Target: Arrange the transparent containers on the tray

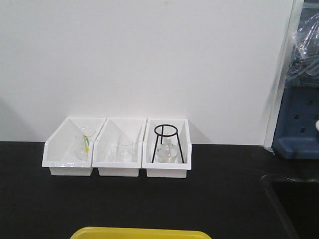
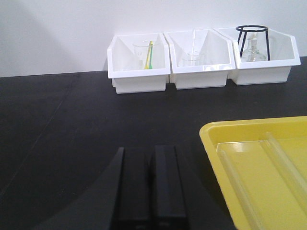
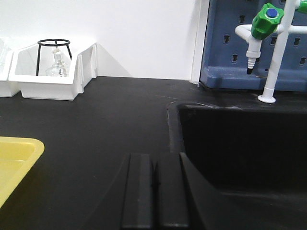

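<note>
No transparent containers lie on the yellow tray [image 2: 211,139] in the left wrist view: the two pale stripes are raised ribs of the tray, both pointing away from me. My left gripper [image 2: 150,151] is shut and empty, low over the black counter just left of the tray. Over the counter between the tray's corner [image 3: 14,153] and the sink, my right gripper [image 3: 154,158] is also shut with nothing in it. The front view shows only the tray's far rim [image 1: 139,233] and neither gripper.
Three white open-front bins stand against the back wall: the left one [image 1: 67,167] holds a beaker with a yellow-green stick, the middle [image 1: 118,168] clear glassware, the right [image 1: 167,169] a black ring stand over a flask. A sunken black sink [image 3: 240,143], a green-capped tap [image 3: 266,17] and a blue pegboard [image 3: 230,48] are at the right.
</note>
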### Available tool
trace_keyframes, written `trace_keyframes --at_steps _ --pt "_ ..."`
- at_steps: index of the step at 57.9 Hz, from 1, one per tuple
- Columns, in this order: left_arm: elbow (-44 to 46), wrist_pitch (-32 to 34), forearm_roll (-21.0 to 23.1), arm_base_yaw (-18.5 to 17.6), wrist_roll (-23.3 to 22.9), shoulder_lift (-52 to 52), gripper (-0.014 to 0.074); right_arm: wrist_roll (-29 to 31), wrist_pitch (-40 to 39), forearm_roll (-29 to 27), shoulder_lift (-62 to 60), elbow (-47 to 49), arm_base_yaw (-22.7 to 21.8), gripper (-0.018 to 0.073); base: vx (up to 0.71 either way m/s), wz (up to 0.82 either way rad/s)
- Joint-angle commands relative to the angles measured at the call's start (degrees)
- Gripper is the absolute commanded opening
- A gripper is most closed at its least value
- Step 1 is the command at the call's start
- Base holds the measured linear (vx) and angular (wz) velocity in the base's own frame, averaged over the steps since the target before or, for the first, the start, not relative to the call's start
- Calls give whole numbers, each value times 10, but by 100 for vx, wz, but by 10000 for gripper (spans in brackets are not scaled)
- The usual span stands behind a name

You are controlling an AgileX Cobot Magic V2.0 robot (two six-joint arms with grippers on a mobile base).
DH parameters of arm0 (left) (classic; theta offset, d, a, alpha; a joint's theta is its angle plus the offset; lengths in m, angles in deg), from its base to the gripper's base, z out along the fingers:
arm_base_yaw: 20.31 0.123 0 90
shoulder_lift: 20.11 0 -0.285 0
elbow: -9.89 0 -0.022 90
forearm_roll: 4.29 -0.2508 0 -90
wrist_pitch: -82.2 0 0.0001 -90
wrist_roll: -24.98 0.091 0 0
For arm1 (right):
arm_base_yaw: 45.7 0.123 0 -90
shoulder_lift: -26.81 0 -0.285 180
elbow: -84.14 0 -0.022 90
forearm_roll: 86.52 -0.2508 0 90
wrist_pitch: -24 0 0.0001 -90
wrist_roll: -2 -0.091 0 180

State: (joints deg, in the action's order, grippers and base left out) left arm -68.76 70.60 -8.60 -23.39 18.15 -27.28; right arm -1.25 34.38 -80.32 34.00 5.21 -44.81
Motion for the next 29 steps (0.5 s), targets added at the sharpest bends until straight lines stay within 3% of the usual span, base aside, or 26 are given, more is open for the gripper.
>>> trace_keyframes --at_steps 1,29 --pt "-22 43 3 1 -6 2 -8 5 -46 0 1 -5 -4 -13 0 0" --pt "-22 43 3 1 -6 2 -8 5 -46 0 1 -5 -4 -13 0 0"
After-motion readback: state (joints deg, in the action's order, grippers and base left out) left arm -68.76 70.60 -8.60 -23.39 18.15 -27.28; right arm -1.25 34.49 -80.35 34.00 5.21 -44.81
